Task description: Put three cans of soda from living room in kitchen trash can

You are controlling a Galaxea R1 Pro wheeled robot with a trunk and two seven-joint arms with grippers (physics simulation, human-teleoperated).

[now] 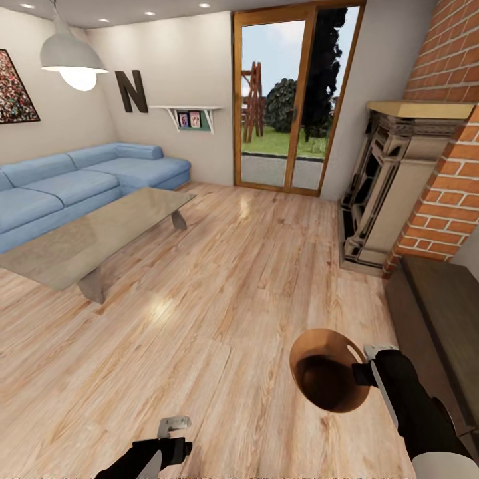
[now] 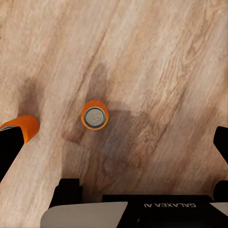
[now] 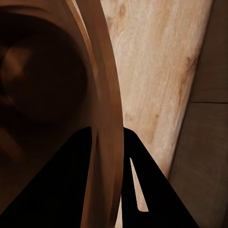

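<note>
The right claw (image 1: pixel 364 374) grips the tash can (image 1: pixel 329 379) by its rim, above the floor (image 1: pixel 219 299) near the fireplace (image 1: pixel 382 193). The left claw (image 2: pixel 114 152) hangs open over two upright soda cans (image 2: pixel 94 114). No can looks binned yet, as far as shows.

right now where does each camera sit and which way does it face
Head view: on the robot's head, looking forward and down over the living room floor; both forearms show, the right tool gripping the tash can by its rim.
Left wrist view: near the left tool, facing straight down at two upright can of soda on the floor; its dark fingers show, spread apart.
Right wrist view: near the right tool, along its fingers clamping the tash can's rim.
Shared: head and right wrist views both show the tash can.
</note>
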